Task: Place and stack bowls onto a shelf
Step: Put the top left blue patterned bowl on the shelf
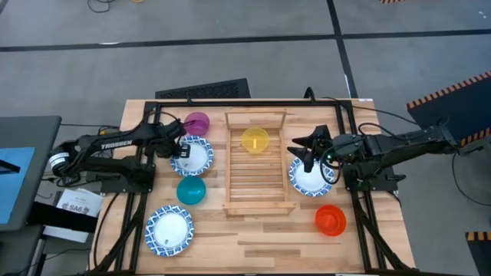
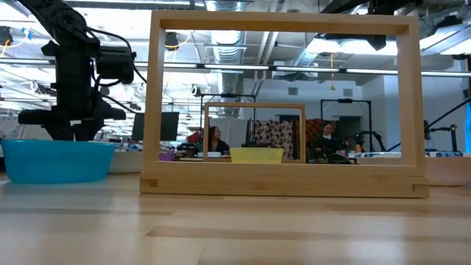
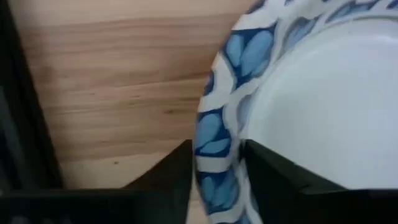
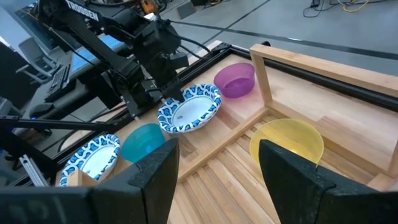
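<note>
A white bowl with a blue patterned rim (image 1: 193,157) rests on the table left of the shelf (image 1: 259,188), and my left gripper (image 1: 178,148) is closing on its rim. A yellow bowl (image 1: 255,140) sits on the shelf's far end. Around it are a purple bowl (image 1: 197,123), a teal bowl (image 1: 191,190) and a second blue-rimmed bowl (image 1: 169,229). My right gripper (image 1: 303,153) hangs open above a third blue-rimmed bowl (image 1: 311,178) right of the shelf, touching nothing. An orange-red bowl (image 1: 331,219) stands at the near right. My left gripper is closing on the bowl's blue rim (image 3: 214,165) on the side toward the table's left edge, one finger inside the bowl and one outside. The fingers (image 3: 171,180) come steeply from above, pointing down. The bowl's base stays on the table.
Black frame bars (image 1: 149,146) run along the table behind both arms. A dark keyboard (image 1: 203,90) lies past the far edge. Bare wood lies near the table's front edge (image 1: 253,245). People sit in the room beyond the table (image 2: 213,140).
</note>
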### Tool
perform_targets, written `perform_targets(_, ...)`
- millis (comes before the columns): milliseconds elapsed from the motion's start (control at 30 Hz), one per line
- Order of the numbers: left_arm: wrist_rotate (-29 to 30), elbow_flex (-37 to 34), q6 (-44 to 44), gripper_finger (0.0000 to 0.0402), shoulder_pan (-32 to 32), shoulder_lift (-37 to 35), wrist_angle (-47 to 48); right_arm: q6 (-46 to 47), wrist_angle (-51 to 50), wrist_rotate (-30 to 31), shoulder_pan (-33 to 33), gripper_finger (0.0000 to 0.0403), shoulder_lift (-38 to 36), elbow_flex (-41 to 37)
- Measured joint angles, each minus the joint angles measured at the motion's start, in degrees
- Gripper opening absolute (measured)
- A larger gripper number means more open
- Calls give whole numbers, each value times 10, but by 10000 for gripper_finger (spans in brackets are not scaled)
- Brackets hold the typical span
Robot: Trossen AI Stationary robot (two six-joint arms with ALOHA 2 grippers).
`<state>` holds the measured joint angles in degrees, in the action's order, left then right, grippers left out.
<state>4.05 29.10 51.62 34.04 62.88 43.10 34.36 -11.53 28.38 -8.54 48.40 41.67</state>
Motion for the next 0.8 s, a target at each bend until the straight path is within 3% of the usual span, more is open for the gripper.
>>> perform_targets(100,-19,1,-5,37,4,-3,2,11,0,0,0,248,0,0)
perform_targets(167,-32,3,-13,13,8,-15,-1,16,0,0,0,248,0,0)
perform_targets(333,-63,44,-55,7,31,-54,61,16,4,-1,-1,248,0,0)
perform_targets(567,-94,171,-99,1,21,-91,188,18,14,-13,-1,248,0,0)
perform_targets(800,-84,272,-65,0,-62,-71,142,18,56,-14,-1,248,0,0)
